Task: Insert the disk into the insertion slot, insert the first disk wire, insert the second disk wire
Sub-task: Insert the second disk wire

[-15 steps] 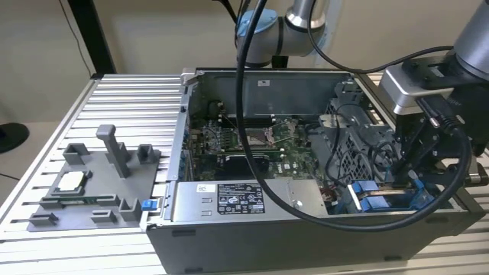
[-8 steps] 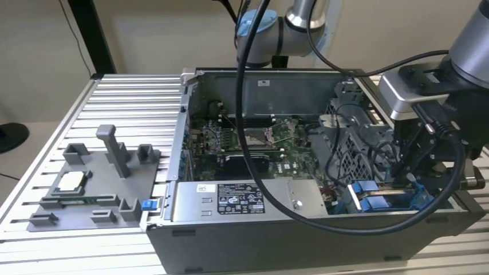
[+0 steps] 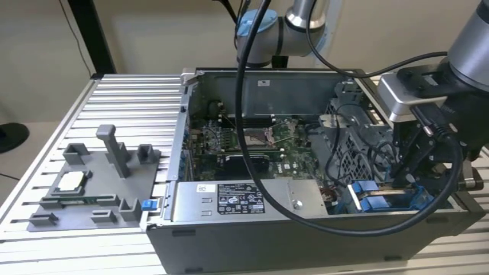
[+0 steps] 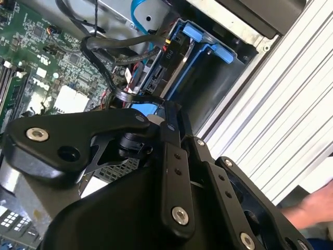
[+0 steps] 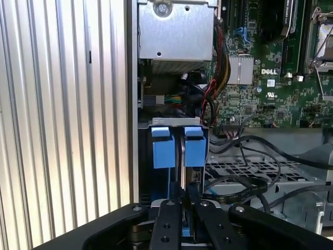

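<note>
fingers (image 5: 169,219): black, right up front in the first wrist view. They're clenched nearly together with just a sliver of gap at the tips. There's a bit of blue down between them, but I honestly can't tell what it is.
gripper (image 5: 184,200): reaching down into the corner of the open PC case (image 3: 306,240) that's at the exterior view's right, right over the drive bay.
disk (image 5: 165,151): just beyond the fingertips, standing on edge in its bay. Its two bright blue carrier tabs poke up side by side, with a thin metal edge between them.
insertion slot (image 3: 374,197): tucked against the case wall, with the disk sitting in it and blue plastic showing around it.
black cables (image 5: 244,185): looping over the perforated grey metal beside the bay, close to the fingers.
red and yellow wire bundle (image 5: 210,94): a bit further on, running down past the metal box.
grey metal box (image 5: 177,31): beyond the bay, along the same wall of the case.
motherboard (image 5: 270,88): green, lying flat on the case floor, with a square CPU socket (image 3: 267,134) out in the middle.
surface (image 5: 62,104): ribbed aluminium, carrying the case.
grey fixture tray (image 3: 84,189): sits on the surface at the exterior view's left, well apart from the gripper.
</note>
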Available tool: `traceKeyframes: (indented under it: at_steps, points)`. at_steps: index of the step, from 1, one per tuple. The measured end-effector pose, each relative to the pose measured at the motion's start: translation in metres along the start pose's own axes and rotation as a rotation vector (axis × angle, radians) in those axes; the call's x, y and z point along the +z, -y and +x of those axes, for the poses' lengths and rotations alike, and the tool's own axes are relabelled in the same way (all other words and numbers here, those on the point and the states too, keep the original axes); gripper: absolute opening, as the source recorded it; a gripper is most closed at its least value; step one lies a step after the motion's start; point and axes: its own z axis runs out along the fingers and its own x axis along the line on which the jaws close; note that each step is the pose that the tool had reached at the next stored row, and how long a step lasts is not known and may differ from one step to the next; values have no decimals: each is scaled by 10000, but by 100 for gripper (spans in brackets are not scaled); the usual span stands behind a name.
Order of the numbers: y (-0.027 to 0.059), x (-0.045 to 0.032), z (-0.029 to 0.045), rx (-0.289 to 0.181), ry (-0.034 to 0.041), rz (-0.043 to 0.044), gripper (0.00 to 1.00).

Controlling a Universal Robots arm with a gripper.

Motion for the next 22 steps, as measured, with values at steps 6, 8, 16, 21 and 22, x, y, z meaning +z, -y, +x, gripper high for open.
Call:
traceKeyframes:
  at_steps: [6,8,16,21,22]
  points:
    - [-24,7,0,-1,0,2,0]
    - [-30,13,-2,-3,2,26,0]
    - [-38,44,-33,-32,25,254,0]
    - [-46,78,-61,-16,232,302,0]
    - [-48,84,-66,-12,281,310,0]
